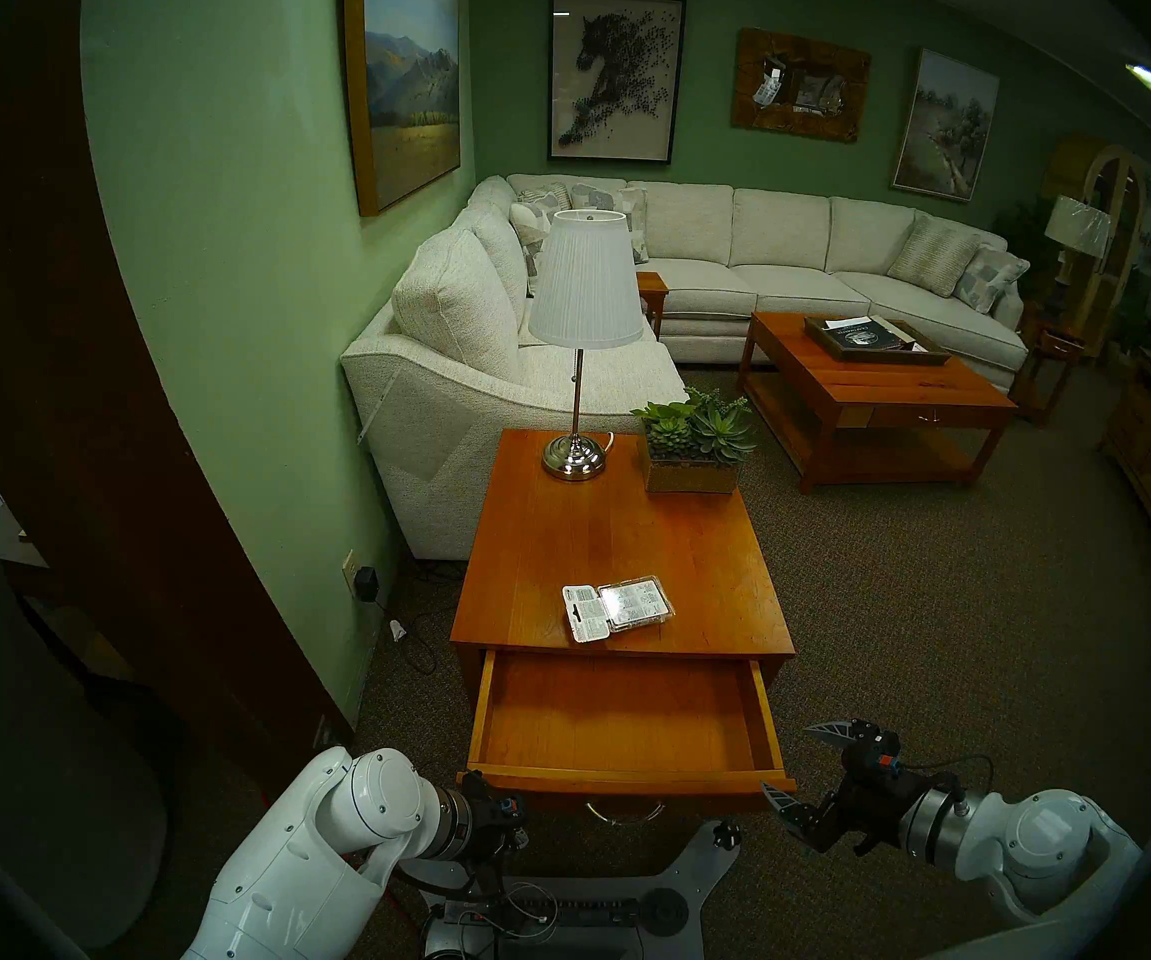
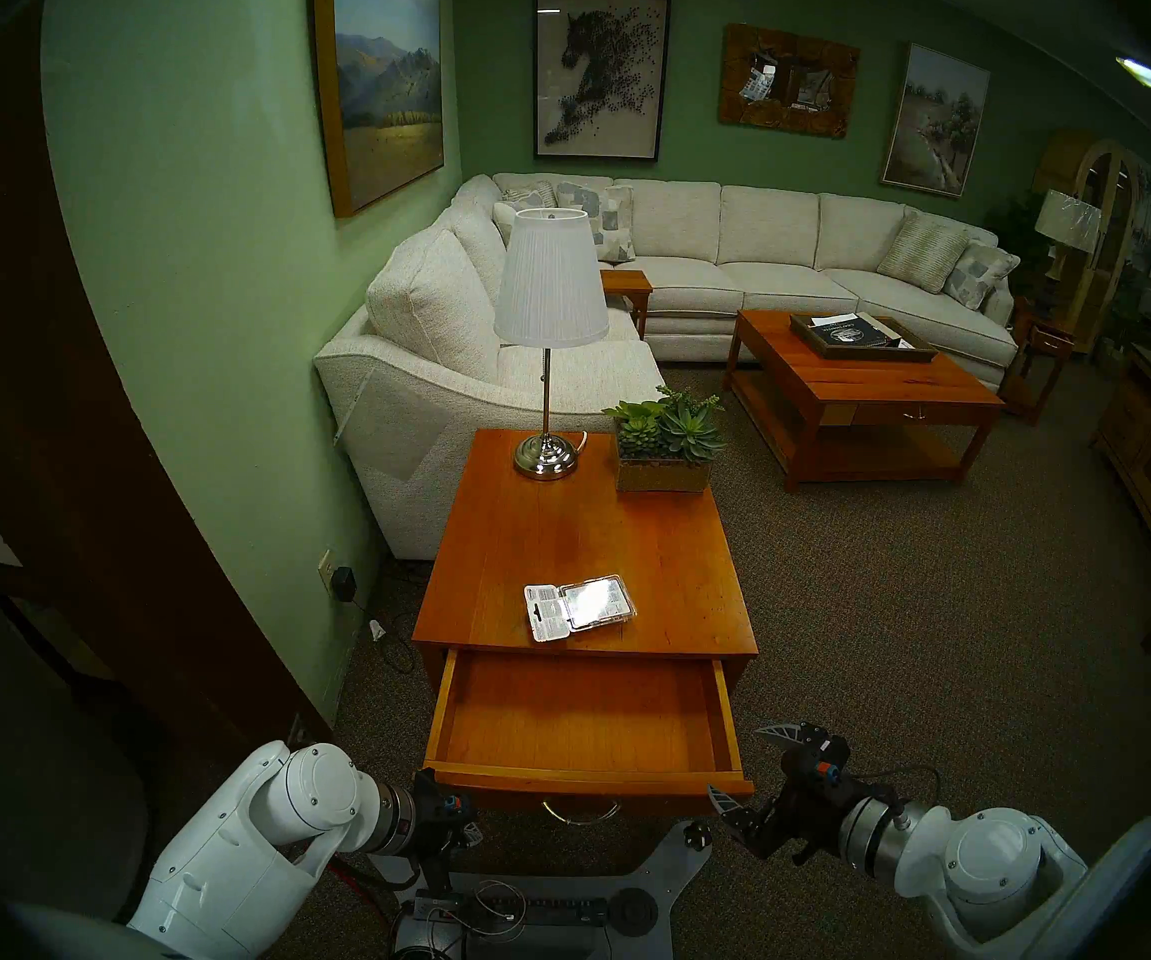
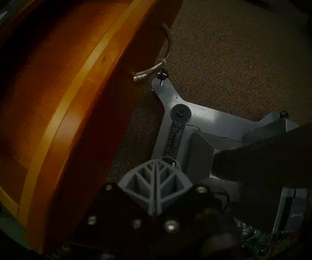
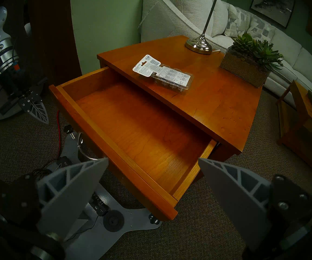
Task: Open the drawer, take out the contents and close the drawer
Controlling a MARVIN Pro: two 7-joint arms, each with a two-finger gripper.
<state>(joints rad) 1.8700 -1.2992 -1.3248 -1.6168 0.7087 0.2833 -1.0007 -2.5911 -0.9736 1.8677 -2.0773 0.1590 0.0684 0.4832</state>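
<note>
The wooden drawer [image 1: 628,775] of the side table [image 1: 628,522] stands pulled out, and its inside is bare. Its silvery bail handle [image 1: 624,814] hangs on the front; it also shows in the left wrist view [image 3: 167,45]. The clear blister pack [image 1: 617,609] with its white card lies flat on the table top near the front edge, also in the right wrist view [image 4: 162,73]. My left gripper [image 1: 517,834] is shut and empty, low by the drawer front's left corner. My right gripper [image 1: 804,764] is open and empty beside the drawer's front right corner [image 4: 170,207].
A lamp [image 1: 583,328] and a succulent planter [image 1: 694,453] stand at the back of the table top. A white sofa [image 1: 489,356] is behind, a coffee table [image 1: 870,383] to the right. My grey base [image 1: 558,903] lies on the carpet under the drawer front.
</note>
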